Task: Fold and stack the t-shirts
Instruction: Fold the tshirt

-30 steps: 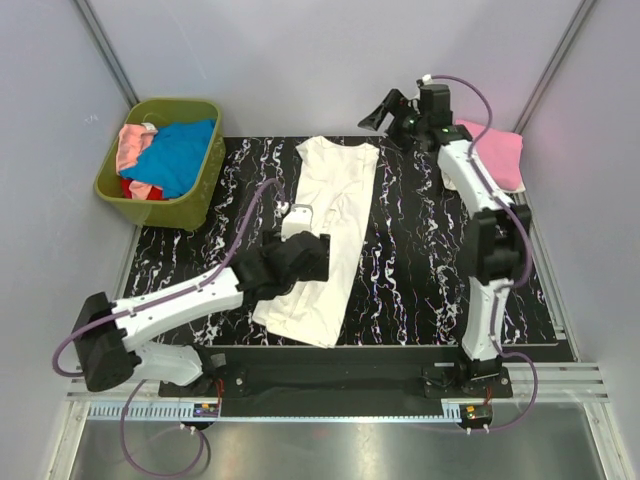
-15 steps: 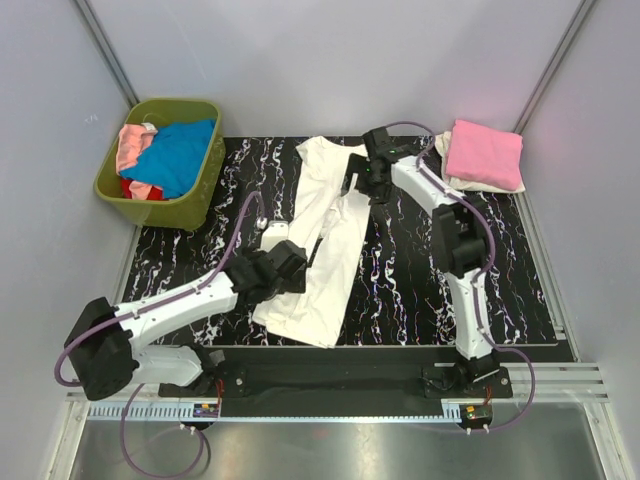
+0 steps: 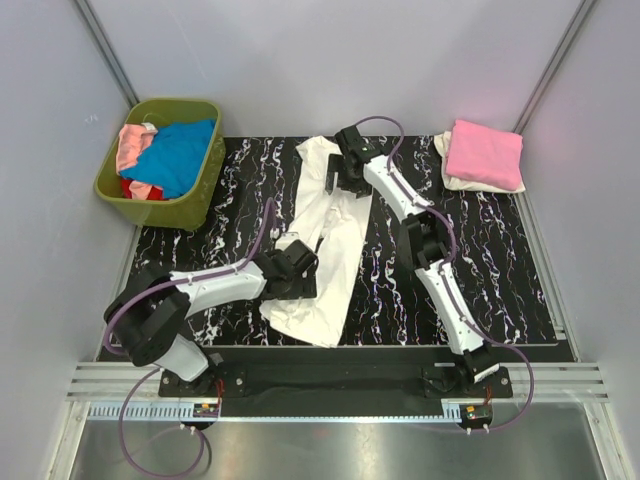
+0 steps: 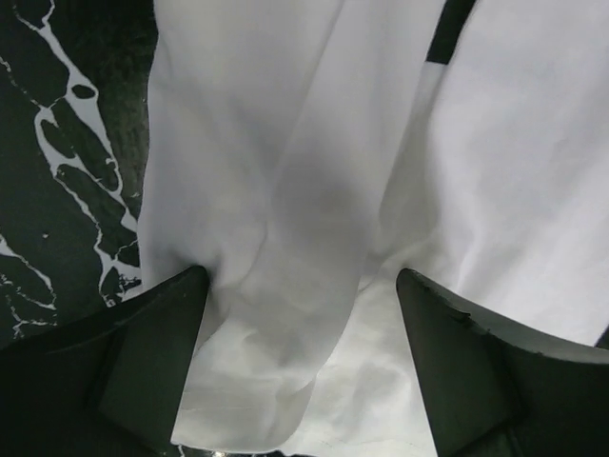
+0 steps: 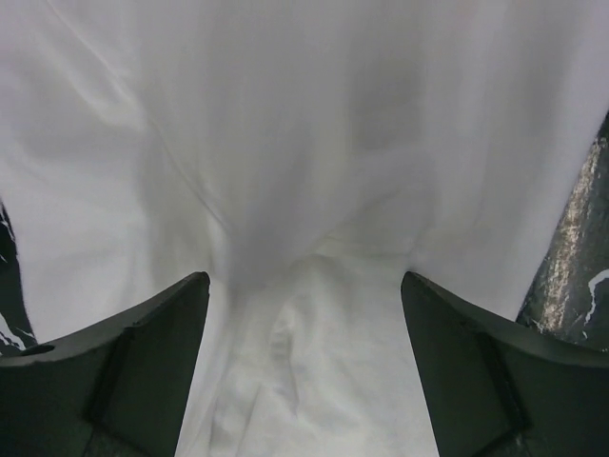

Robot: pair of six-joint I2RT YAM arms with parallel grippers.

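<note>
Black marbled mat (image 3: 190,255) tops the table; all places are given rel. to it. R arm (image 3: 445,290) runs from the mat's near-right edge up to its far ctr. L arm (image 3: 210,285) lies low over the near-left part, elbow out, pointing twd mat ctr.

White t-shirt (image 3: 345,215) lies down the mat's middle as a long narrow strip. Its collar end is at the far edge and its hem end close to the near edge, a bit slanted.

Olive-green basket (image 3: 115,185) sits at the mat's far-left corner, mostly off it. Inside: blue t-shirt (image 3: 180,155) on top, salmon-pink t-shirt (image 3: 130,145) on the far-left side, and a bit of red t-shirt (image 3: 130,187) lower down.

At the mat's far-right corner a folded pink t-shirt (image 3: 485,152) rests on a folded cream t-shirt (image 3: 443,150); only the cream one's edges show.

R gripper (image 3: 340,182) is down on the white shirt's far end, by the mat's far edge. R wrist cam shows the jaws spread wide, fingertips (image 5: 143,362) set on the cloth w/ creased fabric btw them and nothing pinched.

L gripper (image 3: 300,270) is at the shirt's left edge, on the mat's near half. L wrist cam shows the jaws wide apart too, w/ a soft ridge of cloth btw them. One finger (image 4: 143,362) sits right at the cloth's edge, w/ mat showing beside it. A small dark patch at the top of that view could be mat or print; can't tell.
</note>
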